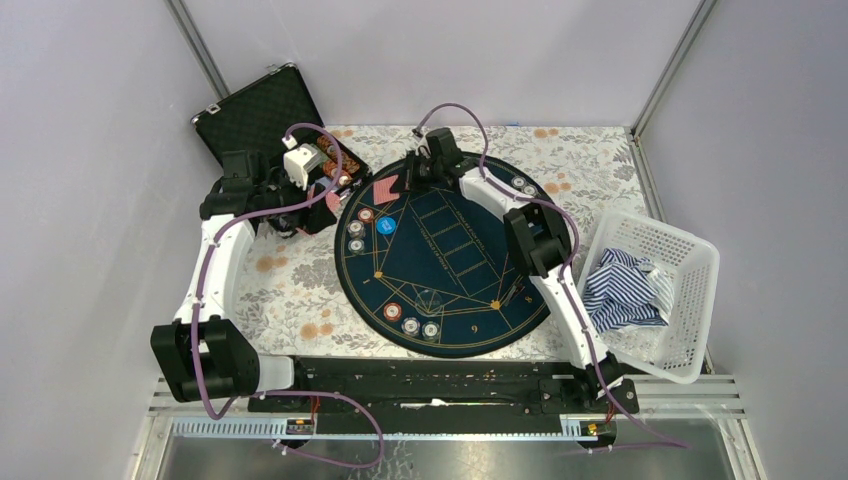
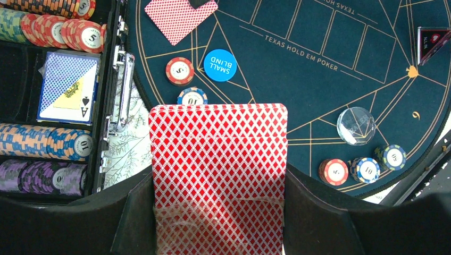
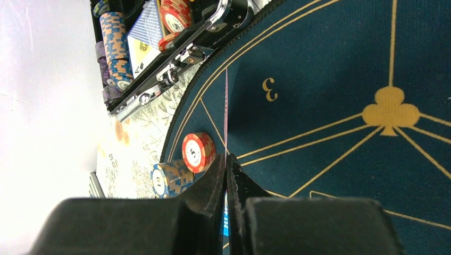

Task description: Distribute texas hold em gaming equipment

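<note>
1. Nearest the left wrist camera: red-backed deck (image 2: 218,159), clamped by its two long edges in the left tool (image 2: 219,218); long axis toward 12 o'clock, over the rim of the mat (image 1: 460,300), black case (image 1: 260,115) at 9 o'clock.
2. Right tool (image 3: 226,167), at the mat's 11 o'clock rim seen from overhead; fingers nearly together, pinching a single card (image 2: 180,18), edge-on in its own view.
3. Card's long axis runs straight ahead of that tool, seat mark 3 (image 3: 269,89) just at 2 o'clock; contact with the felt cannot be told.
4. Judged step: lay this card at that seat; right arm nearer, deck waiting at 9 o'clock.
5. Poker chips (image 1: 356,236) sit at the mat's 9 and 6 o'clock seats.
</note>
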Robot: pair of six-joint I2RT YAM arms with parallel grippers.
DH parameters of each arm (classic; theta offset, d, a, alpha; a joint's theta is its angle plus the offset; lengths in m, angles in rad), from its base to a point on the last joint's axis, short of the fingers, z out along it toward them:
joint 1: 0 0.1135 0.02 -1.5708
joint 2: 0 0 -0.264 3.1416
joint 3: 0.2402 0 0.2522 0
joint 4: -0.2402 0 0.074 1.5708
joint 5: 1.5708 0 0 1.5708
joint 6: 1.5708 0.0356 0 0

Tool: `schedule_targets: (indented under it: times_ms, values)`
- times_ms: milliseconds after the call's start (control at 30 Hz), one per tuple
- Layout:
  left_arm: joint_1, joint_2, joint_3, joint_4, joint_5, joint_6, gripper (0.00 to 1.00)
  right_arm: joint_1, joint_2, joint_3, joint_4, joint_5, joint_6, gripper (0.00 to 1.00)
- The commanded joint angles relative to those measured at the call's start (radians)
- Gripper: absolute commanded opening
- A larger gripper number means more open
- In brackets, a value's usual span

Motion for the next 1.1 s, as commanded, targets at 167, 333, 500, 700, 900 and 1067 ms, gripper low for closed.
schedule_targets:
  times_ms: [167, 333, 500, 700, 900, 1067]
  values:
    - [0.005, -0.015, 0.031, 0.058, 0.047, 0.007, 0.0, 0.002, 0.044, 0.047, 0.054, 0.008, 0.04, 0.21]
    - [0.005, -0.01, 0.029, 0.058, 0.048, 0.007, 0.0, 0.006, 0.04, 0.065, -0.029, 0.103, -0.017, 0.45]
    - [0.006, -0.009, 0.025, 0.057, 0.055, 0.006, 0.0, 0.022, 0.015, 0.098, -0.14, 0.228, -0.115, 0.62]
    - [0.005, -0.012, 0.022, 0.058, 0.061, 0.008, 0.0, 0.03, -0.014, 0.115, -0.217, 0.308, -0.179, 0.73]
    - [0.006, -0.013, 0.013, 0.057, 0.067, 0.01, 0.0, 0.032, -0.029, 0.095, -0.188, 0.17, -0.167, 0.75]
    - [0.003, -0.017, 0.005, 0.027, 0.085, 0.066, 0.0, 0.0, -0.176, -0.004, -0.177, 0.084, -0.212, 0.84]
